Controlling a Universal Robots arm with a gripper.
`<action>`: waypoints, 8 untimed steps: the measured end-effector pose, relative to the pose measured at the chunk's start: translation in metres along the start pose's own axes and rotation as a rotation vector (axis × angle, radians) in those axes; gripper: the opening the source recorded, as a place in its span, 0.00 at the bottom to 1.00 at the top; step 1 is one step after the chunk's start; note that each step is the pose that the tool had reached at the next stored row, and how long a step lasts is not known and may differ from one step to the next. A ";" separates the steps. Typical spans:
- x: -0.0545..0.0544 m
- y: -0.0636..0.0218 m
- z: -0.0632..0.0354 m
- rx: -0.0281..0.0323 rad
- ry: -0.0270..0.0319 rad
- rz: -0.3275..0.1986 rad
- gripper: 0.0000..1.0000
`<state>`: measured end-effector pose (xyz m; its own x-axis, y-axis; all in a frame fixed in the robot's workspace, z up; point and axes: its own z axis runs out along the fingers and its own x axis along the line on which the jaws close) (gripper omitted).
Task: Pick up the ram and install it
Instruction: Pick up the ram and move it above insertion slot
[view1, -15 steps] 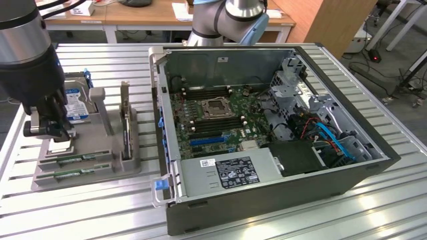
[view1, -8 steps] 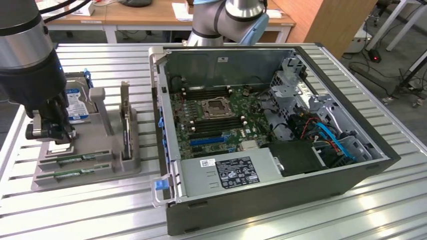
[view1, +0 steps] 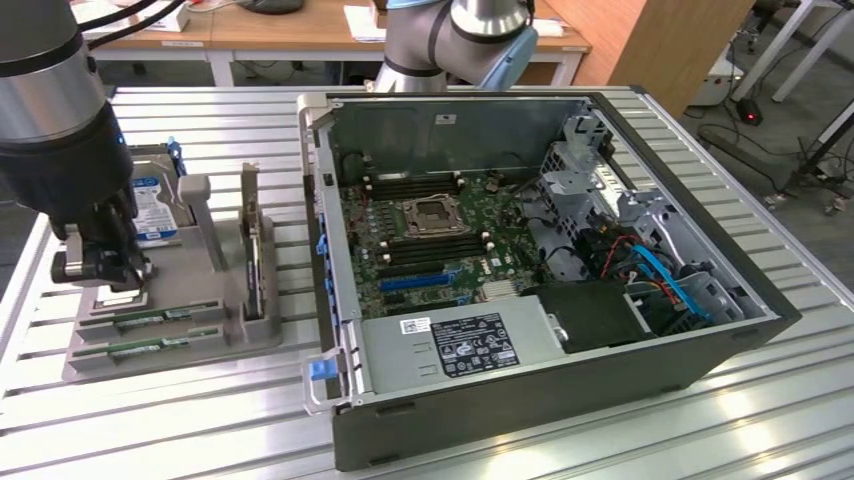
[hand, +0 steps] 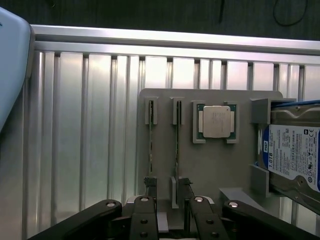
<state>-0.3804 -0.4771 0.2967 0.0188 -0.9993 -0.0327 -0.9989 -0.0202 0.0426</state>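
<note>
Two ram sticks (view1: 150, 320) stand on edge in slots of a grey holder tray (view1: 200, 340) at the exterior view's left. In the wrist view they are thin green strips, one (hand: 151, 142) beside the other (hand: 177, 142). My gripper (view1: 110, 285) hangs low over the tray, open, holding nothing. In the wrist view the gripper (hand: 168, 189) is over the sticks' near ends, one of the black fingertips (hand: 186, 186) just beside the second stick. The open computer case (view1: 534, 260) shows its motherboard (view1: 427, 225) with long memory slots.
On the same tray sit a square silver processor chip (hand: 216, 121) and a hard drive (hand: 292, 155) with a blue-white label. The case's power supply (view1: 454, 345) and blue cables (view1: 661, 275) fill its near side. The ribbed metal table (view1: 747, 400) carries everything.
</note>
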 end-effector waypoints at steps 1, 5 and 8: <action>0.001 0.0000 -0.0001 0.0000 0.0000 0.000 0.30; 0.007 0.0001 -0.0002 0.0000 0.0000 0.000 0.30; 0.007 0.0002 -0.0002 0.0000 -0.0001 0.000 0.30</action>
<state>-0.3804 -0.4841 0.2966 0.0187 -0.9993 -0.0328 -0.9989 -0.0201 0.0426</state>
